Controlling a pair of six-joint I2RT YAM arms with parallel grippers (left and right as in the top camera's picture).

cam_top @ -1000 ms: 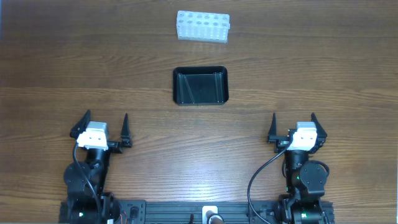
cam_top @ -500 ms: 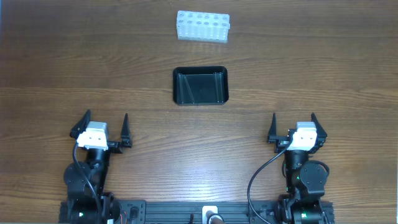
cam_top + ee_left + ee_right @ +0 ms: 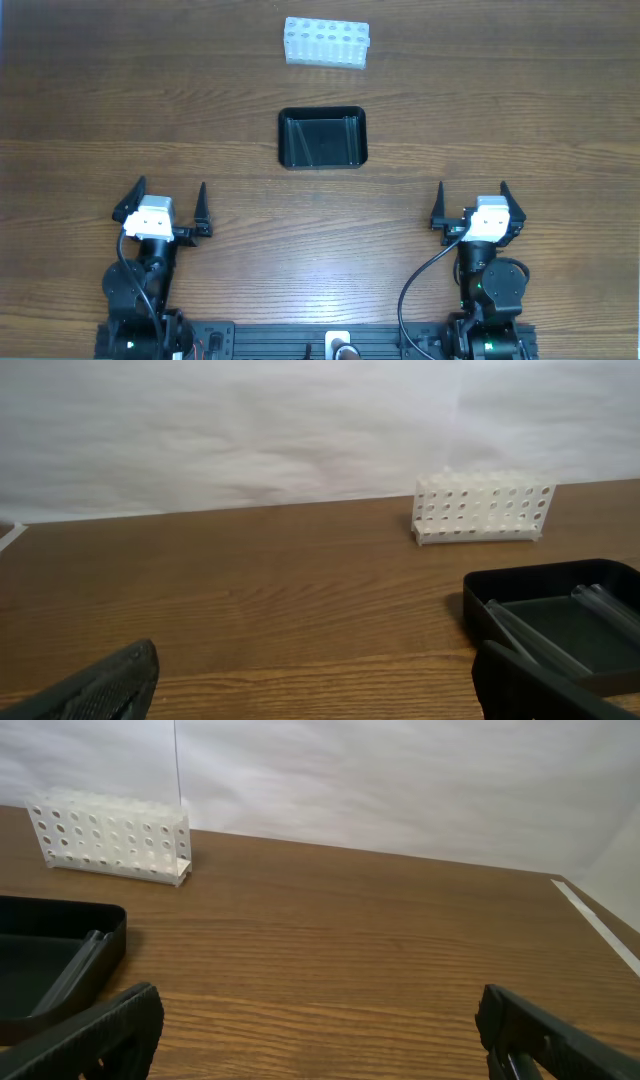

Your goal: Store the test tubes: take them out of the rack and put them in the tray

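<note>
A white perforated test tube rack [image 3: 326, 42] stands at the far middle of the wooden table; whether tubes remain in it I cannot tell. Nearer sits the black tray [image 3: 285, 140]. Clear test tubes [image 3: 528, 635] lie along its bottom in the left wrist view, and one tube [image 3: 72, 970] lies by the tray wall [image 3: 110, 945] in the right wrist view. My left gripper [image 3: 170, 190] rests open near the front left, well short of the tray. My right gripper [image 3: 470, 190] is open at the front right. Neither holds anything.
Bare wooden tabletop [image 3: 500, 100] lies all around the tray and rack. A white wall [image 3: 250, 430] rises behind the table's far edge. Both arm bases [image 3: 320, 340] stand along the near edge.
</note>
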